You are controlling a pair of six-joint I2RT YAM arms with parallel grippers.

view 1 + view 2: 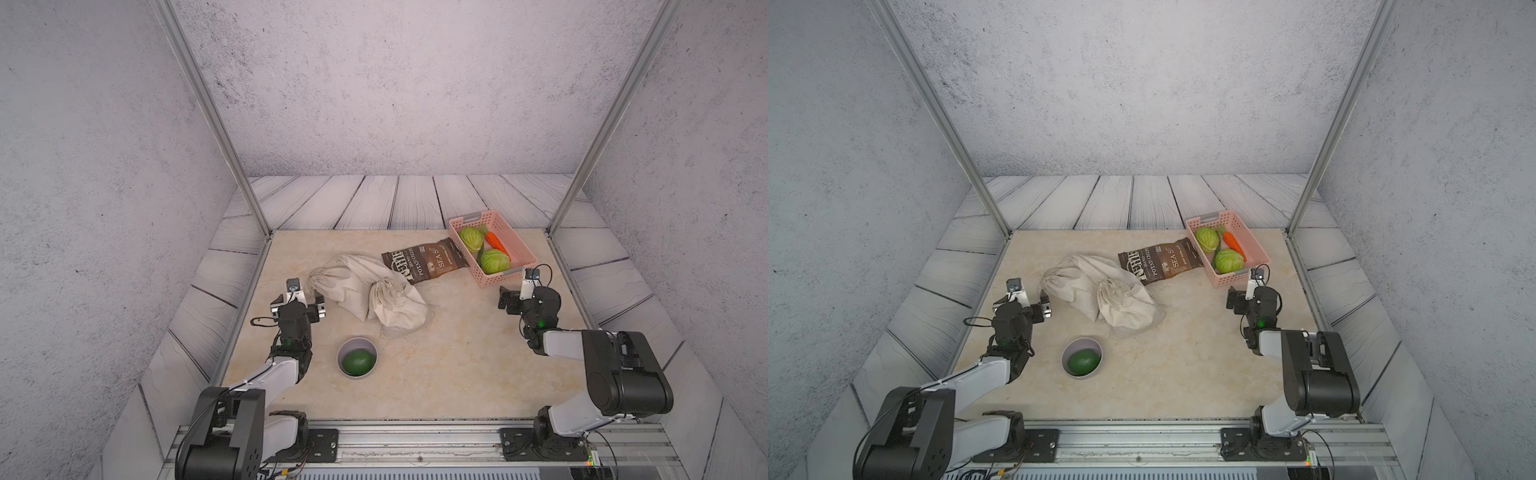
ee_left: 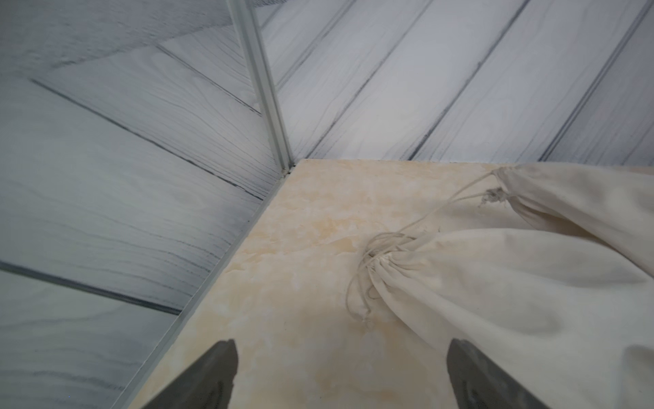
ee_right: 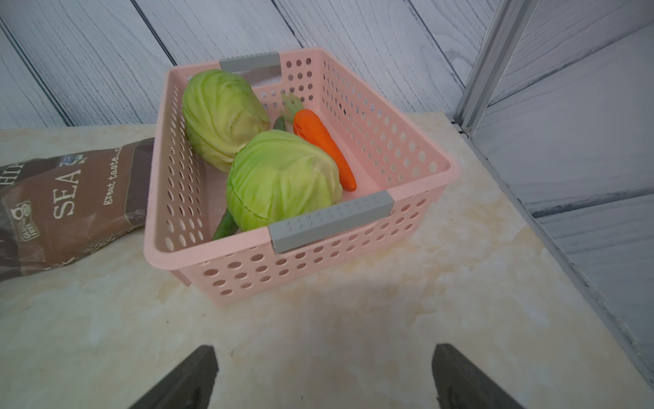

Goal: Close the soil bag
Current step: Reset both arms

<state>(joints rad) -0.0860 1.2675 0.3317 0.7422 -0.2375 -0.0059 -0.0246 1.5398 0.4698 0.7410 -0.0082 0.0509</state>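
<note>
The soil bag (image 1: 349, 278) (image 1: 1079, 282) is a beige cloth drawstring sack lying on its side mid-table. Its mouth (image 2: 378, 263) is gathered tight, with loose cord trailing on the table beside it. A second beige sack (image 1: 399, 309) with a gathered mouth leans against its right side. My left gripper (image 1: 299, 299) (image 1: 1022, 301) (image 2: 341, 354) stands open just left of the gathered mouth, nothing between its fingers; one fingertip (image 2: 467, 368) is close beside the cloth. My right gripper (image 1: 519, 291) (image 1: 1246, 295) (image 3: 323, 357) is open over bare table, in front of the pink basket.
A brown chips bag (image 1: 424, 262) lies behind the sacks, touching the pink basket (image 1: 521, 249) (image 3: 329, 221), which holds two cabbages and a carrot. A grey bowl (image 1: 347, 347) with a green avocado sits in front of the sacks. Metal frame posts stand at the back corners.
</note>
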